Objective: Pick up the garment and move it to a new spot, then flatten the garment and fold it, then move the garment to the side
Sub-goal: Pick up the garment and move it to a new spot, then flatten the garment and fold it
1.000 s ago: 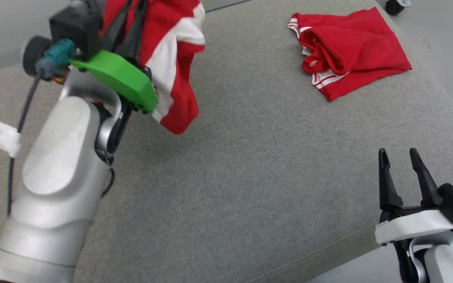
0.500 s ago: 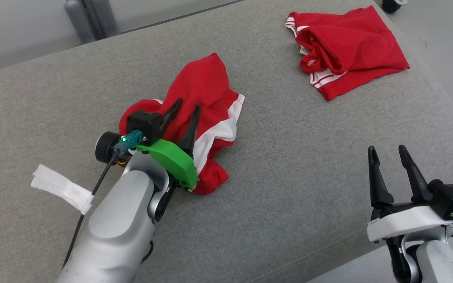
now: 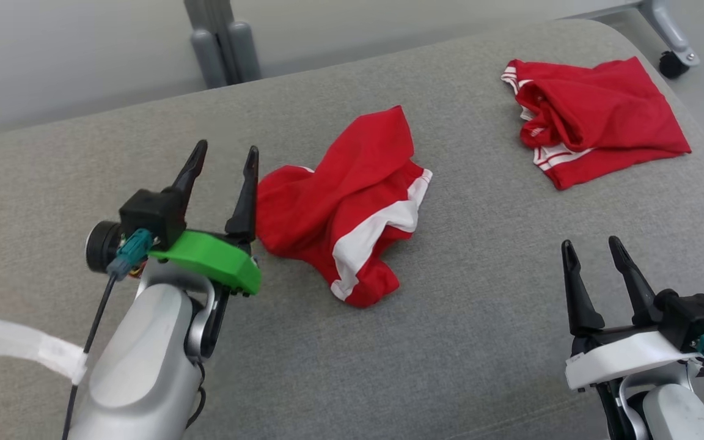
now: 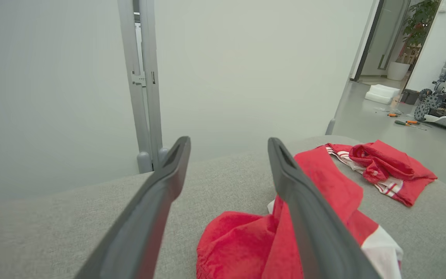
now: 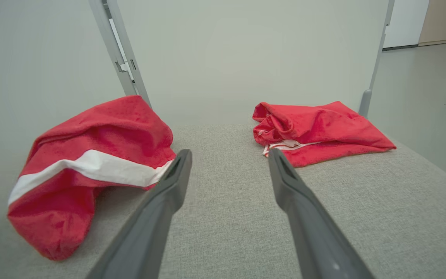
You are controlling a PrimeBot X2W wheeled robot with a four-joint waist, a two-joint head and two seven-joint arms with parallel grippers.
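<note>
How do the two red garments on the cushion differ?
The middle garment has a broad white band; the far garment has thin white stripes. The middle garment is heaped and crumpled; the far garment lies flatter. The middle garment sits beside the left gripper; the far garment sits away from it. Both are red.

No word, number or brand can be read anywhere. The white tape tag [image 3: 28, 349] at the lower left of the head view shows a plain face with no print to make out. The small white marks in the fold of the far red garment [image 3: 608, 122] may be lettering or trim — they are too small to tell.
</note>
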